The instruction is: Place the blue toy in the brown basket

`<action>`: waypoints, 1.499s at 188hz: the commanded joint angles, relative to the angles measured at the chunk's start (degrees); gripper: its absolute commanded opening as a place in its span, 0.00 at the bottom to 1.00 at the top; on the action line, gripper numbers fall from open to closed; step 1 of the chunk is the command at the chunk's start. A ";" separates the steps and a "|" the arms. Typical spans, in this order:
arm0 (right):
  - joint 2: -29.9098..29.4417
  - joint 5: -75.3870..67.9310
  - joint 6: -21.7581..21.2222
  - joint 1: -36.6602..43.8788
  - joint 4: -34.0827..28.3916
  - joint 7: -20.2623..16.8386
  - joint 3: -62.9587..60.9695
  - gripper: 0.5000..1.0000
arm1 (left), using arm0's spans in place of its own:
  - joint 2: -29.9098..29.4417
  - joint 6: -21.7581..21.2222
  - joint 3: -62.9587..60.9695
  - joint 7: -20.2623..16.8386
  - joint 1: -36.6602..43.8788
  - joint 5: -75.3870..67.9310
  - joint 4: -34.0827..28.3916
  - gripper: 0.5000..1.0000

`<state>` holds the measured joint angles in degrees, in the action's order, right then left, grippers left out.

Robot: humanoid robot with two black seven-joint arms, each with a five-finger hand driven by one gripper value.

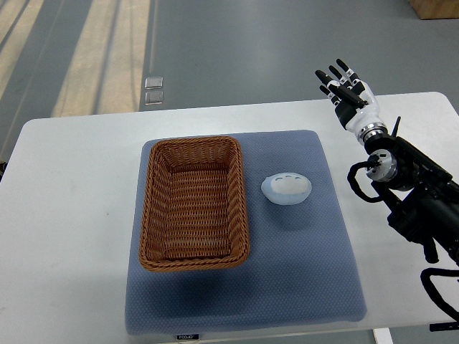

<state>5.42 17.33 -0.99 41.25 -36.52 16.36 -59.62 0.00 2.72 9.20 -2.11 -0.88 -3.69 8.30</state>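
At the bench's far right corner, the right robot hand (pixel 346 92) hovered with fingers spread, holding nothing. The blue toy (pixel 286 188) lay on the mat (pixel 301 272) (just beside the brown basket (pixel 194 203)). Judging by this, nothing was done: grasp and placement both remained.

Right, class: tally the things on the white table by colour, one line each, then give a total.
Brown: 1, the wicker basket
Pale blue: 1, the toy
Grey-blue: 1, the mat
Total: 3
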 commanded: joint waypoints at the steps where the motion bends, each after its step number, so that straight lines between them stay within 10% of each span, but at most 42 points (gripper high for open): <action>1: 0.03 -0.02 0.02 0.06 0.05 -0.01 -0.06 0.81 | 0.00 0.00 0.11 0.00 0.00 0.00 0.05 1.00; 282: 1.53 -0.19 0.64 -0.56 -2.68 0.16 0.38 0.81 | 0.00 0.00 0.11 0.27 0.53 0.00 -0.12 1.00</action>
<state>6.27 17.14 -0.35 40.82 -38.14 16.53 -59.55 0.00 2.72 9.31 -1.84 -0.35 -3.69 8.17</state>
